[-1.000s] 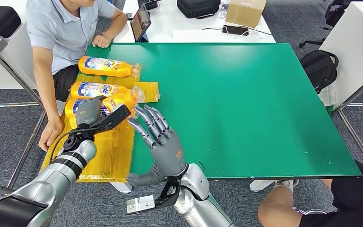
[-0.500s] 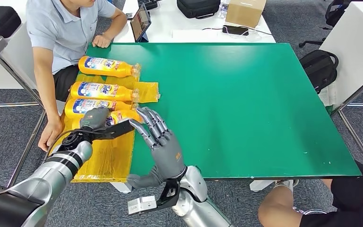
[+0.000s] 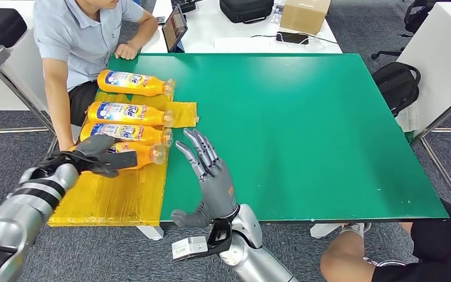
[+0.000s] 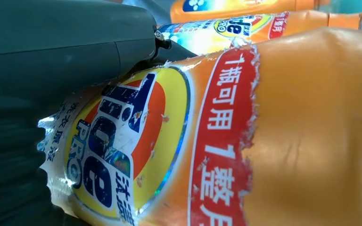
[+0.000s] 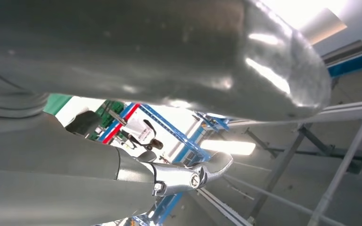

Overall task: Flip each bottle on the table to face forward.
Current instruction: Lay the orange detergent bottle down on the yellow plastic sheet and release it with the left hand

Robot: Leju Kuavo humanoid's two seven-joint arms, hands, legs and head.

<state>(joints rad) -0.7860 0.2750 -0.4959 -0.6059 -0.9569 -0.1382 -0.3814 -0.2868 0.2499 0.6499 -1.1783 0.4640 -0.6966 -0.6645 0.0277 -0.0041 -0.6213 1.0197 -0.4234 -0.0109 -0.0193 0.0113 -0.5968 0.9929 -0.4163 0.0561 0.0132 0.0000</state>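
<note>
Left hand [image 3: 97, 154] was wrapped over the nearest orange plastic detergent bottle [image 3: 138, 155], gripping its body above the yellow plastic sheet [image 3: 111, 200] at the green table's [image 3: 305, 135] left edge. Bottle was held in the air, long axis across the table, cap toward the right hand [image 3: 211, 179]. That hand hovered just beside the cap, fingers spread, holding nothing. Left was clearly nearer; wrist view showed the label already facing up.
</note>
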